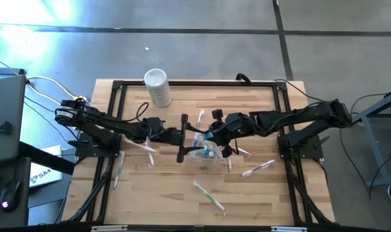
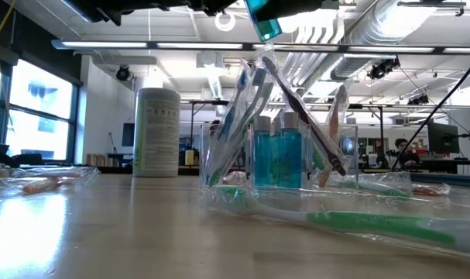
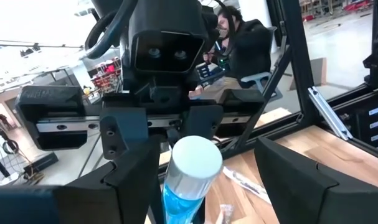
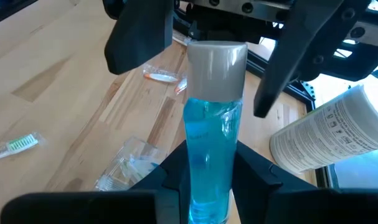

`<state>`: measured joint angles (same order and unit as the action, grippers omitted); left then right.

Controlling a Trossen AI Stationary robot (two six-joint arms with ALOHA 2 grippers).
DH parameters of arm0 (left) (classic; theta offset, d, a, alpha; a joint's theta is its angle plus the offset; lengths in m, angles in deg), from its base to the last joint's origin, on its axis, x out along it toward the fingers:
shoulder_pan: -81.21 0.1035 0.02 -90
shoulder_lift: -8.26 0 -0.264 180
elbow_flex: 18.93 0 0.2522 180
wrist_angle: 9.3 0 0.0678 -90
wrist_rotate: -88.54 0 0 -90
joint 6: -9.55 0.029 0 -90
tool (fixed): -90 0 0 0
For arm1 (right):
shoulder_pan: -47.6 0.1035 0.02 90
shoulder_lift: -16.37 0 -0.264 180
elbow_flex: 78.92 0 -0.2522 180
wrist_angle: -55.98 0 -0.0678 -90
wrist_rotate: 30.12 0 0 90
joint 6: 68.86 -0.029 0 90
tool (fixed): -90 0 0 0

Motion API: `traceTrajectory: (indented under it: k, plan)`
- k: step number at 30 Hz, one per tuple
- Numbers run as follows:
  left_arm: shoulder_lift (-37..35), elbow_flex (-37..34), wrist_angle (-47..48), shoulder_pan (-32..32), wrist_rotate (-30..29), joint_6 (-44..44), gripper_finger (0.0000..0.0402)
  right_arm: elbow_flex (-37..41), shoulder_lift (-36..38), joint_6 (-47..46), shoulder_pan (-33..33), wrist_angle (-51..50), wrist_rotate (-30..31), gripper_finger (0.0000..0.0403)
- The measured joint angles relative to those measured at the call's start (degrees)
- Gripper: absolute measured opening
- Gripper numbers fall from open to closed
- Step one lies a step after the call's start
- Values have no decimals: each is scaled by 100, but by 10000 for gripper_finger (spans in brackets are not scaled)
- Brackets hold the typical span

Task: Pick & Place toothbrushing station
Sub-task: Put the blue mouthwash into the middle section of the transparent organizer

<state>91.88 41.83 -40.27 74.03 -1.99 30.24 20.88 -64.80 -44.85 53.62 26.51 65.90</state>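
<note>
The clear plastic cup (image 2: pixel 281 159) stands near the middle of the worktop (image 1: pixel 169 193) and contains upright toothbrushes (image 2: pixel 246 116) and small bottles of teal liquid. The right gripper (image 4: pixel 208 186) is clamped on a teal bottle (image 4: pixel 208 143) above the cup. The left gripper (image 3: pixel 189 180) faces it, fingers apart. The low and high views show the cup's contents. The white cylinder (image 1: pixel 157 86) near the far edge carries unreadable print.

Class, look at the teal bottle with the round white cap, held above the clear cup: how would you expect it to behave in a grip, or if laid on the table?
The teal bottle looks smooth and glossy, so it may slip in the right gripper's narrow hold. Its round body and white cap suggest it would roll on the wooden table. It is probably light.
</note>
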Motion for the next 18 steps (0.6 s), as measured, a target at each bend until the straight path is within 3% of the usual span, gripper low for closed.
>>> traceTrajectory:
  k: [5, 11, 18]
  plan:
    - [0, 0, -9, 2, -7, 0, 203, 0, 0, -2, 0, 2, -9, 78]
    - [-3, 0, -34, 7, -40, 115, 96, 0, 0, -88, 0, -15, -59, 78]
    - [-9, 1, 19, 4, -190, 169, 90, 0, 0, -337, 0, -44, -54, 89]
